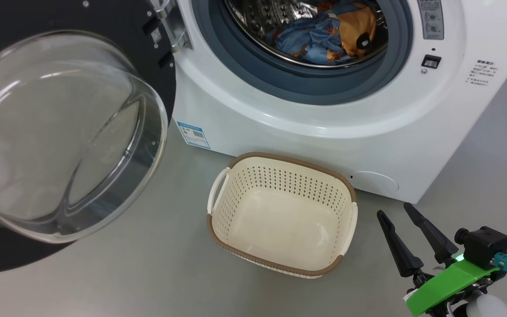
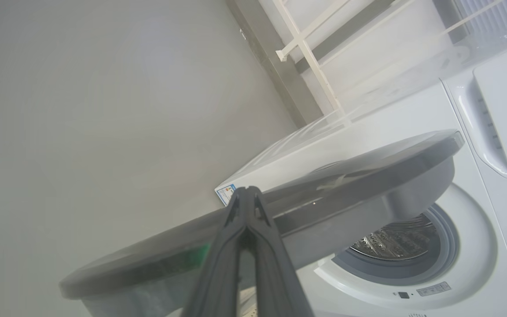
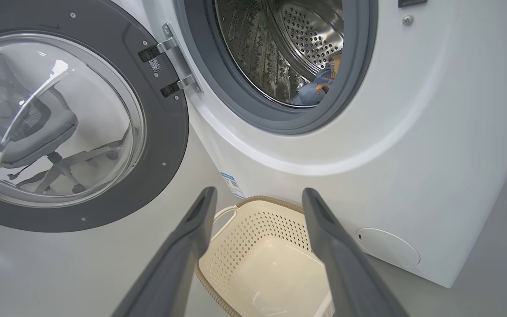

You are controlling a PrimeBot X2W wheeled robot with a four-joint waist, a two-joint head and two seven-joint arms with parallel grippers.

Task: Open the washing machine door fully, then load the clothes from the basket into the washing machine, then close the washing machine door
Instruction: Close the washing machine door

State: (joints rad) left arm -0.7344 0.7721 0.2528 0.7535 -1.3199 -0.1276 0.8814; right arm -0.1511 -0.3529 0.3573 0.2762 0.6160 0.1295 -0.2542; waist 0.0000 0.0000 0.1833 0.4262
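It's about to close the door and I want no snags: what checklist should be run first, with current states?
1. Basket empty: ok.
2. Clothes inside the drum, off the gasket: ok.
3. Washing machine door open, hinge unobstructed: ok.
4. Left gripper shut, at the door's outer side; touching it: cannot tell.
5. Right gripper open, empty, low beside the basket: ok.

The basket (image 1: 280,180) sits just left of the right gripper (image 1: 394,209), the washing machine (image 1: 306,132) behind the basket, clothes (image 1: 319,39) in the drum (image 1: 258,17), door (image 1: 60,132) well to the left.
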